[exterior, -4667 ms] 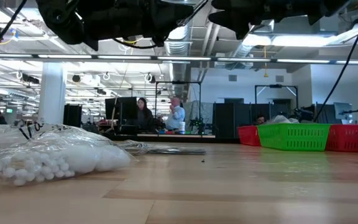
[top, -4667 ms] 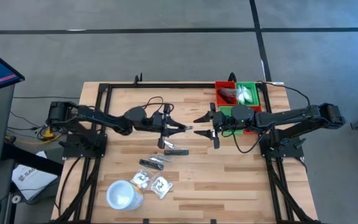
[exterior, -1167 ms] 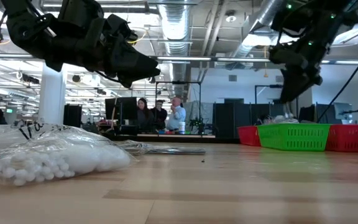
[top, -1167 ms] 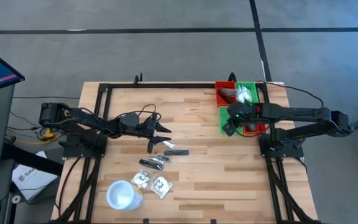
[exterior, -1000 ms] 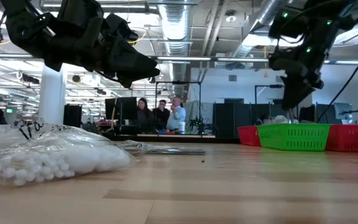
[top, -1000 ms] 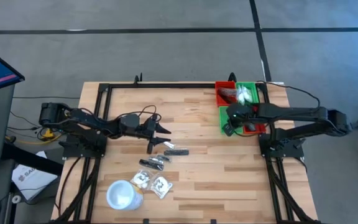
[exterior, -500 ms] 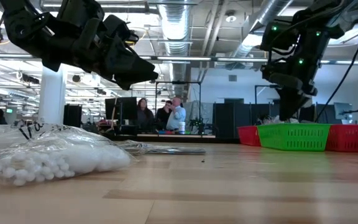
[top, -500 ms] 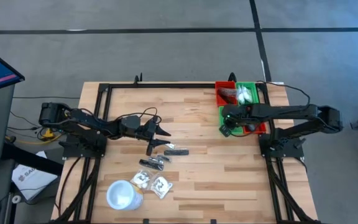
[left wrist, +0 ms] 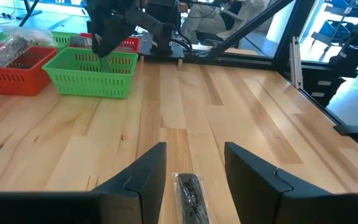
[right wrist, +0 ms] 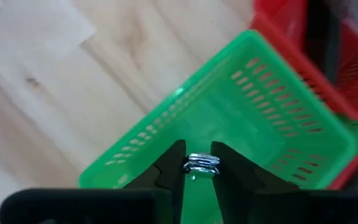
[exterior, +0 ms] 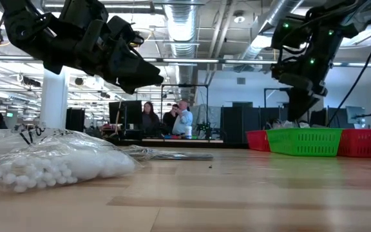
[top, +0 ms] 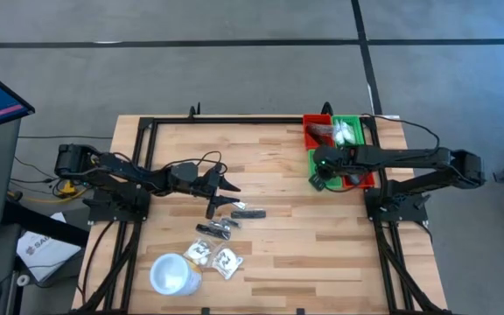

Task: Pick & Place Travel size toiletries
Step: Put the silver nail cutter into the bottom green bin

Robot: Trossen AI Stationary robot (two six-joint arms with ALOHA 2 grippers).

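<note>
Right wrist view: the right pincer (right wrist: 199,167) sits nearly closed on a small silvery sachet (right wrist: 201,163), directly above the green basket (right wrist: 247,118). This looks like the placing step; next the fingers should part and let it drop in. The left pincer (left wrist: 194,163) hovers half open over a dark tube (left wrist: 190,190) lying on the bench (left wrist: 241,99), ready for another pick.

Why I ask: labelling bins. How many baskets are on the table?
4, clustered on the table's right: back red basket, back green basket, front green basket partly under the right arm, front red basket. None seems hidden.
</note>
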